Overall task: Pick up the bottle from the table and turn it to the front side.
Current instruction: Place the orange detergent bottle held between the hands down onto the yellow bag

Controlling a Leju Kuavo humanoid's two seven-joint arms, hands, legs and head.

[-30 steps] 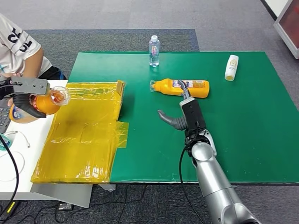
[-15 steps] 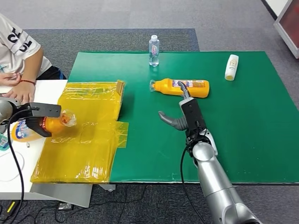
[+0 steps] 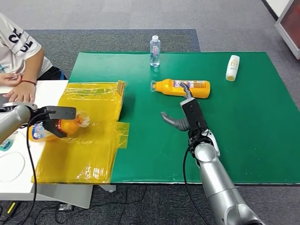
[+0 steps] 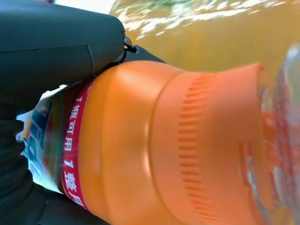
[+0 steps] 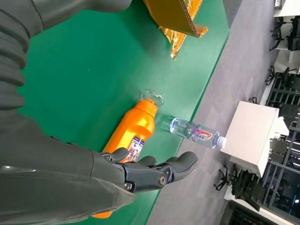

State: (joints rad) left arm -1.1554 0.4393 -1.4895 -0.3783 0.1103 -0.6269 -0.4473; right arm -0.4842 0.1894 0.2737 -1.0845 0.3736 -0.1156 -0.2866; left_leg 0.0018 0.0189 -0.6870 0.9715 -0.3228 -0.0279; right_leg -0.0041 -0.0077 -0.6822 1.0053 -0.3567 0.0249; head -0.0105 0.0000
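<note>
— Left hand [image 3: 53,123]? Fingers [image 4: 53,51] closed around orange bottle [image 3: 56,127], held on its side over yellow sheet [image 3: 88,140].
— And right hand [image 3: 185,117]? Fingers [image 5: 155,173] spread, holding nothing, near second orange bottle [image 3: 180,87] lying on green tabletop [image 3: 254,126].

A clear water bottle [image 3: 154,50] stands upright at the far edge of the green mat [image 3: 247,140]. A white bottle [image 3: 232,67] lies on the mat's far right part. A yellow plastic sheet [image 3: 88,140] overlaps the mat's left edge. A person [image 3: 19,51] sits beyond the sheet, hands on the white counter [image 3: 14,173].
</note>
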